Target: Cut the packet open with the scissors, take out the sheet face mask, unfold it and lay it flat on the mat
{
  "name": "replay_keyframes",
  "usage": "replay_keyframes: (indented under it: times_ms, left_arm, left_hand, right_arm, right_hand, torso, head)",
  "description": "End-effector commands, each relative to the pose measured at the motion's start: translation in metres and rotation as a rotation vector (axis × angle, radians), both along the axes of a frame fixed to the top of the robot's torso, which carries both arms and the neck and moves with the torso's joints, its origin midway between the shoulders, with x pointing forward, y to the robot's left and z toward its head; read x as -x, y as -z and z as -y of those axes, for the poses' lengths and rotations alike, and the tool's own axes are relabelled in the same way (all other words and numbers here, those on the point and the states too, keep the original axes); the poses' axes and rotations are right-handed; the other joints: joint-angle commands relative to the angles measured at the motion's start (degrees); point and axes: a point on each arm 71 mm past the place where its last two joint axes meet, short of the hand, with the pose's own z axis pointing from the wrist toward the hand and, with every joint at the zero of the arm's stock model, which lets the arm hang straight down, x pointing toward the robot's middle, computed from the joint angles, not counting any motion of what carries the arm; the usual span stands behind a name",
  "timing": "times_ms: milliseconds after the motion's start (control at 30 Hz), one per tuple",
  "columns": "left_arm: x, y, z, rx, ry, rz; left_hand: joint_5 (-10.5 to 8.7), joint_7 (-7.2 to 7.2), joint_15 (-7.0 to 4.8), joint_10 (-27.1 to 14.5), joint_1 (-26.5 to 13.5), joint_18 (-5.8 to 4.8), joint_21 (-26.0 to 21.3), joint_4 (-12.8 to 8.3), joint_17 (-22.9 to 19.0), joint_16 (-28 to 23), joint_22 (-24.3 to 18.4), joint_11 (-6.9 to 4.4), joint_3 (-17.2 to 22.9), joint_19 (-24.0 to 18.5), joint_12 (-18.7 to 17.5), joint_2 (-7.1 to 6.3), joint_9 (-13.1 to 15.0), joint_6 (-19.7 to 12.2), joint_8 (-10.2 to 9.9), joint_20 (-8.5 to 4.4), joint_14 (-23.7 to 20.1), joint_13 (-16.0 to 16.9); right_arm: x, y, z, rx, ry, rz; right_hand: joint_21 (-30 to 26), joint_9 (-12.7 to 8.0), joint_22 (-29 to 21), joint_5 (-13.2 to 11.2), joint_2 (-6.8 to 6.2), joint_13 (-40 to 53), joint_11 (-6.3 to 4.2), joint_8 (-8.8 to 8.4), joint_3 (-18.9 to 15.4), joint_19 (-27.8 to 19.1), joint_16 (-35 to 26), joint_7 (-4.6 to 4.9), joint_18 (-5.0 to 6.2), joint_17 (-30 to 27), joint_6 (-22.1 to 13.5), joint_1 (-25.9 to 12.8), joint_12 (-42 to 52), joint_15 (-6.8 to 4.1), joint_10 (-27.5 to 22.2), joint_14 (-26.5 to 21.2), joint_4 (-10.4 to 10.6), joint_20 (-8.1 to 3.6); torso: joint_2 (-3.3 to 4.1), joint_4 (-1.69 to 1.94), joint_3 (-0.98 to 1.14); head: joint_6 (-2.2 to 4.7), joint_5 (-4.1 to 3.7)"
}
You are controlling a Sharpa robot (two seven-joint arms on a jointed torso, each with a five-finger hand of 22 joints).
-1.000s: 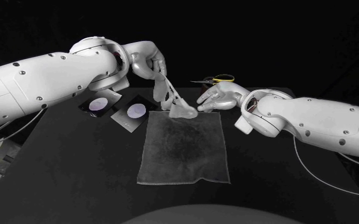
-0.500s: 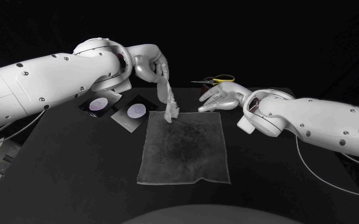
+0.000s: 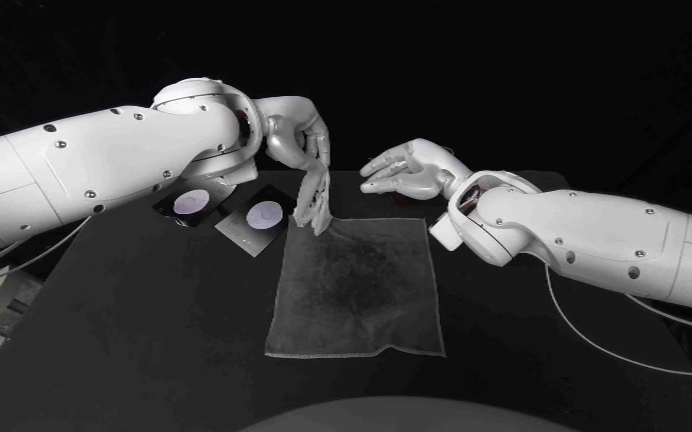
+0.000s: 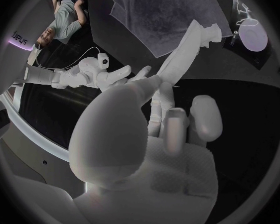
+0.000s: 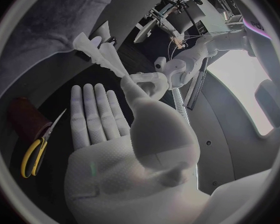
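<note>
Hanging frm L robot hand (image 3: 296, 140): mask (image 3: 313, 202), over mat (image 3: 353, 292).

The setting is a robotics laboratory test station. A black counter (image 3: 130, 352) stands before a black backdrop (image 3: 433, 22), with one mat (image 3: 353, 292) laid at its middle. The white left arm (image 3: 101, 167) and right arm (image 3: 606, 242) reach over it. A loose cable (image 3: 560, 300) trails below the right arm. The right wrist view shows a metal frame (image 5: 177, 7) hung with wiring.
</note>
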Motion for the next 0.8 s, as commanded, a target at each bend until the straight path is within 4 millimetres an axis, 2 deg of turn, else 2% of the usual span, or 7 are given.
replay_keyframes:
  times_ms: [33,267,433,667,800]
  left_arm:
    - [0.002,0.003,0.005,-0.029,0.013,-0.048]
    - [0.003,0.005,0.008,-0.033,0.005,-0.071]
    - [0.002,0.006,0.007,-0.031,-0.009,-0.079]
    - [0.003,0.006,0.008,-0.025,-0.013,-0.088]
    - [0.003,0.006,0.01,-0.021,-0.011,-0.095]
  left_hand:
    - [0.2,0.08,0.08,0.6,-0.2,-0.75,0.0,0.1,6.5,0.1,0.0,-0.12,0.4,-0.1,0.0,0.66,0.1,0.3,0.4,0.03,3.0,0.0]
    - [0.2,-0.19,0.03,1.1,-1.2,-0.8,0.1,0.4,6.7,0.1,0.3,-0.22,0.7,0.0,0.2,0.71,0.3,0.3,0.3,0.03,3.0,-0.1]
    - [0.2,-0.34,-0.02,1.2,-1.6,-0.81,0.2,0.5,6.7,0.1,0.3,-0.3,0.7,0.1,0.3,0.73,0.5,0.3,0.4,0.01,3.1,-0.1]
    - [0.2,-0.34,-0.02,1.2,-1.6,-0.81,0.2,0.5,6.7,0.1,0.3,-0.3,0.7,0.1,0.3,0.73,0.5,0.3,0.4,0.01,3.1,-0.1]
    - [0.2,-0.34,-0.02,1.2,-1.6,-0.81,0.2,0.5,6.7,0.1,0.3,-0.3,0.7,0.1,0.3,0.73,0.5,0.3,0.4,0.01,3.1,-0.1]
  right_arm:
    - [-0.003,-0.009,-0.007,-0.065,0.042,0.121]
    - [-0.009,-0.008,-0.025,-0.01,0.051,0.154]
    - [-0.013,-0.004,-0.034,0.051,0.036,0.142]
    - [-0.013,0.004,-0.038,0.121,0.028,0.118]
    - [-0.01,0.009,-0.041,0.148,0.017,0.098]
  right_hand:
    - [0.3,-0.3,-0.1,0.0,0.32,0.0,-0.27,-0.8,-0.3,0.9,1.0,1.41,0.42,0.1,1.0,-1.0,0.3,-0.25,1.0,1.0,-0.9,-0.28]
    - [0.1,-0.8,-0.4,-0.4,-0.52,0.0,-0.03,-1.9,-2.2,1.0,1.4,1.64,0.3,-0.1,1.3,-3.0,0.0,-0.11,0.9,0.6,-1.2,-0.28]
    - [-1.1,-1.6,-1.2,-1.1,-0.89,0.0,1.01,-3.97,-6.0,-0.7,2.2,2.73,-0.03,-0.6,0.0,-4.1,-0.2,0.86,-1.7,-2.6,-1.2,0.28]
    - [-1.5,-1.8,-1.6,-1.4,-1.03,0.0,1.33,-4.62,-8.8,-1.4,3.6,3.04,-0.19,-0.7,-0.4,-3.9,0.4,1.19,-2.8,-4.4,-1.3,0.43]
    - [-1.6,-1.8,-1.7,-1.3,-1.01,0.1,1.32,-4.64,-10.5,-1.6,4.7,3.01,-0.23,-0.6,-0.2,-4.3,1.1,1.23,-2.9,-5.1,-1.2,0.45]
  torso:
    - [0.01,-0.02,0.03]
    - [0.04,-0.06,0.0]
    - [0.07,0.0,-0.04]
    - [0.04,-0.04,-0.07]
    - [0.03,-0.04,-0.01]
  head:
    - [-0.01,0.11]
    - [0.11,0.11]
    - [-0.01,0.06]
    - [-0.17,0.18]
    - [-0.19,0.24]
